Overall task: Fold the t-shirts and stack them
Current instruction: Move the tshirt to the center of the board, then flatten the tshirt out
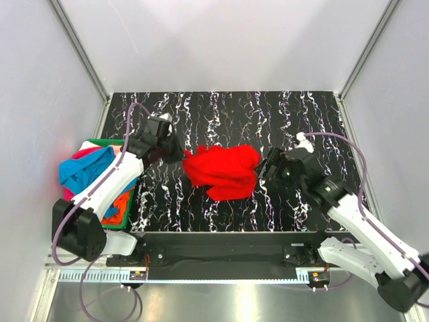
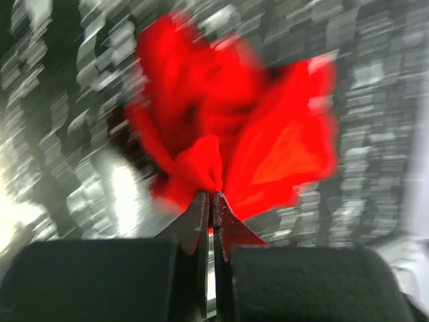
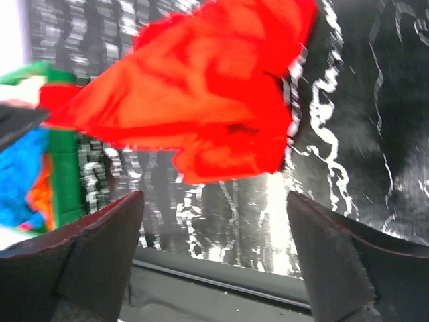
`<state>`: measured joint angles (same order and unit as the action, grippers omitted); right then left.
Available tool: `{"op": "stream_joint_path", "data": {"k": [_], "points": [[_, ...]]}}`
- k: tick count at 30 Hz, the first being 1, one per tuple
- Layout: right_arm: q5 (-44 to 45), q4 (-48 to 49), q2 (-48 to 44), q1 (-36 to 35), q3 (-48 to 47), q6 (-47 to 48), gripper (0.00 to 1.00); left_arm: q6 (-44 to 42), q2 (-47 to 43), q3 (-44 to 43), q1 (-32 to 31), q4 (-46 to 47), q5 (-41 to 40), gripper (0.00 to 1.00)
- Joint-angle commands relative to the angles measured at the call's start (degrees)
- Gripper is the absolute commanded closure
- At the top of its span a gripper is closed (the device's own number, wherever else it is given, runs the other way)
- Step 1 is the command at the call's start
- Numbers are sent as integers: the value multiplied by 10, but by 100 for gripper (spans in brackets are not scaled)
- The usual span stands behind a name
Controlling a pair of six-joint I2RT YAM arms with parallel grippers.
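There are 2 grippers, the left gripper [image 1: 177, 154] and the right gripper [image 1: 264, 166]. 1 red t-shirt [image 1: 222, 172] sits between them. On the far side of the left gripper from it is 1 green bin [image 1: 100, 142]. The bin shows at least 4 more: 1 blue t-shirt [image 1: 80, 171], 1 pink t-shirt [image 1: 79, 153], 1 white t-shirt and 1 orange t-shirt [image 1: 124, 200]. All of this is on 1 table [image 1: 221, 111].

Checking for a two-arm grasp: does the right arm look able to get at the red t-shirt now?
Probably yes. The right tool is open just beside the red t-shirt, at its right edge, with nothing between them; the left tool pinches its left side.
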<state>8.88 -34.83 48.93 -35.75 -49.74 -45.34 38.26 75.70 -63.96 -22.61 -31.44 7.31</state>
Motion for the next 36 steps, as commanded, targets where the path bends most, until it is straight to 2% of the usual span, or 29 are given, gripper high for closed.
{"op": "stream_joint_path", "data": {"k": [1, 5, 6, 9, 11, 16, 22, 27, 31, 33, 34, 35, 36], "points": [[25, 4, 76, -4, 12, -42, 10, -48, -15, 2, 13, -45, -67, 100], [-35, 62, 161, -4, 24, -61, 24, -62, -14, 13, 49, -66, -71, 100], [-44, 79, 176, -4, 30, -66, 28, -62, -15, 12, 76, -67, -66, 100], [-98, 169, 229, -5, 61, -61, 38, -50, -21, 2, 131, -60, -27, 100], [-125, 218, 266, -5, 81, -69, 41, -49, -15, -24, 145, -56, -5, 100], [-135, 342, 322, -17, 112, -43, 42, -46, 3, -83, 163, -53, 12, 100], [-222, 498, 370, -34, 137, 15, 37, -43, 23, -83, 163, -41, 59, 100], [-250, 559, 432, -56, 128, 21, 33, -46, 23, -74, 162, -37, 60, 100], [-237, 563, 480, -74, 95, 25, 31, -50, 25, -77, 163, -34, 64, 100], [-219, 563, 493, -75, 85, 18, 37, -50, 26, -78, 162, -26, 67, 100], [-182, 542, 492, -75, 83, 17, 44, -50, 28, -79, 162, -24, 71, 100], [-146, 510, 486, -75, 67, 24, 68, -50, 29, -83, 163, -21, 75, 100], [-109, 471, 458, -74, 55, 30, 79, -50, 35, -96, 162, -20, 82, 100]]}}
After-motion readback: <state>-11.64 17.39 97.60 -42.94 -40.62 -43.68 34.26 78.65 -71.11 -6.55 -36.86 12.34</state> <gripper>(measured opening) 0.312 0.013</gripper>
